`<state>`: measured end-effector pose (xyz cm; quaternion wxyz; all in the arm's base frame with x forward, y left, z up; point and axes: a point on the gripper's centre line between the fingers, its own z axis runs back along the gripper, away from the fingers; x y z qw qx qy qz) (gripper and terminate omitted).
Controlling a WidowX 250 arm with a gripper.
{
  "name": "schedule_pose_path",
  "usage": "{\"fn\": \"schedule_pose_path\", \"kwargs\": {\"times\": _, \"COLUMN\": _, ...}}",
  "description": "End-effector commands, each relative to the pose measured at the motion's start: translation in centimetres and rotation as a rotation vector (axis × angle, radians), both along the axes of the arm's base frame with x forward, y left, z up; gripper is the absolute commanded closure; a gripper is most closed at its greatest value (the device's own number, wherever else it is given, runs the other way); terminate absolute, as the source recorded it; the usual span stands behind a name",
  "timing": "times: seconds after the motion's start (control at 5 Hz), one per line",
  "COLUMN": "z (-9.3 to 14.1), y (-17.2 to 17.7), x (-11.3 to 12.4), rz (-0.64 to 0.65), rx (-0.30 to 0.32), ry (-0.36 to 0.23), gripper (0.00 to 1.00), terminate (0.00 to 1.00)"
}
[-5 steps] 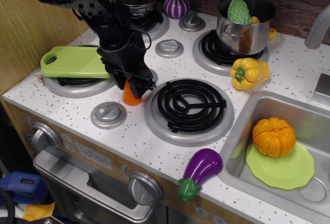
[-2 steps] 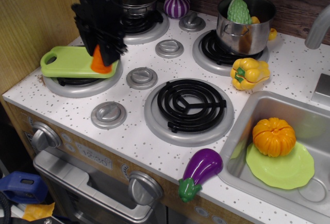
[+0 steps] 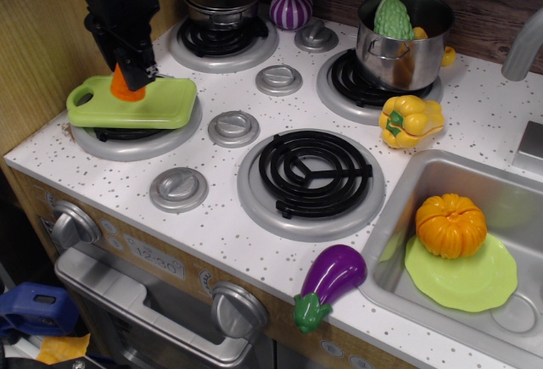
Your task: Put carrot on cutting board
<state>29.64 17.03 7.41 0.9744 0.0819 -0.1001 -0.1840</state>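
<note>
The carrot [image 3: 125, 86] is a small bright orange cone, held between the fingers of my black gripper [image 3: 130, 77]. It hangs at the left part of the light green cutting board [image 3: 157, 103], which lies on the front left burner, its handle hole at the left end. Whether the carrot touches the board I cannot tell. The gripper is shut on the carrot, and the arm rises behind it at the top left.
A silver pot [image 3: 402, 38] with a green vegetable stands on the back right burner. A yellow bell pepper [image 3: 409, 120] lies beside it. An orange pumpkin [image 3: 450, 225] on a lime plate [image 3: 475, 280] sits in the sink. A purple eggplant [image 3: 328, 282] lies at the front edge.
My gripper has carried the carrot from beside the front middle burner leftward, onto or just above the left part of the cutting board.
</note>
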Motion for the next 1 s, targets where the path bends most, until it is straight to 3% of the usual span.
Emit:
{"fn": "schedule_pose_path", "kwargs": {"times": 0.0, "z": -0.3, "y": 2.1, "x": 0.9, "rz": -0.047, "rx": 0.013, "ry": -0.064, "gripper": 1.00, "terminate": 0.00}}
{"fn": "schedule_pose_path", "kwargs": {"times": 0.2, "z": -1.3, "y": 2.2, "x": 1.5, "rz": -0.057, "rx": -0.014, "ry": -0.094, "gripper": 1.00, "terminate": 0.00}}
{"fn": "schedule_pose_path", "kwargs": {"times": 0.4, "z": -1.6, "y": 1.7, "x": 1.5, "rz": -0.063, "rx": -0.020, "ry": -0.114, "gripper": 0.00, "terminate": 0.00}}
{"fn": "schedule_pose_path", "kwargs": {"times": 0.6, "z": -1.6, "y": 1.7, "x": 1.5, "rz": -0.063, "rx": -0.020, "ry": -0.114, "gripper": 0.00, "terminate": 0.00}}
{"fn": "schedule_pose_path", "kwargs": {"times": 0.8, "z": -1.6, "y": 1.7, "x": 1.5, "rz": -0.063, "rx": -0.020, "ry": -0.114, "gripper": 0.00, "terminate": 1.00}}
